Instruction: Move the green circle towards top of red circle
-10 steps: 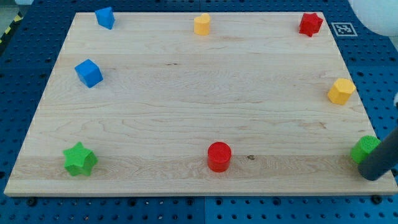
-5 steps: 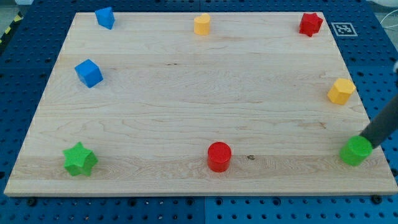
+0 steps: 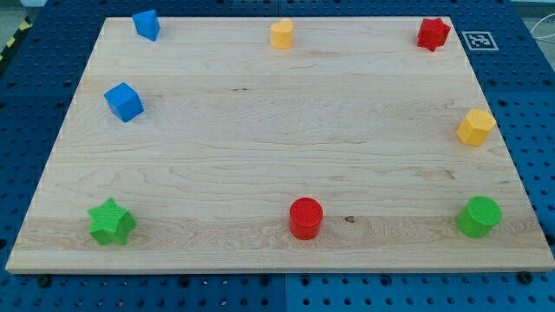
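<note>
The green circle (image 3: 479, 216) stands near the board's bottom right corner. The red circle (image 3: 305, 217) stands at the bottom middle, well to the green circle's left and at about the same height in the view. My tip and rod do not show in the camera view.
A green star (image 3: 111, 222) sits at the bottom left. Two blue blocks (image 3: 123, 101) (image 3: 146, 24) sit at the left and top left. A yellow block (image 3: 281, 34) is at the top middle, a red star (image 3: 433, 33) at the top right, a yellow block (image 3: 475, 126) at the right edge.
The green circle has slid left from the right edge. The rod that was touching its right side has left the view.
</note>
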Robot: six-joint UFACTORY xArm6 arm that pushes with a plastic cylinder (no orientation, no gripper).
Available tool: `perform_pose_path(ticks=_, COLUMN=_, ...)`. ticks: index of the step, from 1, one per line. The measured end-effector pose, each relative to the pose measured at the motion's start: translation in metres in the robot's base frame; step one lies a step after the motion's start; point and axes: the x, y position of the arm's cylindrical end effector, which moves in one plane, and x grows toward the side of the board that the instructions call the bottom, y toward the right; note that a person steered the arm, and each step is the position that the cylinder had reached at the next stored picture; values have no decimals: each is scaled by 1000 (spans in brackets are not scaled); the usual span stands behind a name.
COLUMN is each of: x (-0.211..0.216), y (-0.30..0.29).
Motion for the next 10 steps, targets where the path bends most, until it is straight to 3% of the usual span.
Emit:
perform_pose_path(ticks=7, x=1, y=-212)
perform_pose_path(ticks=10, x=2, y=-158)
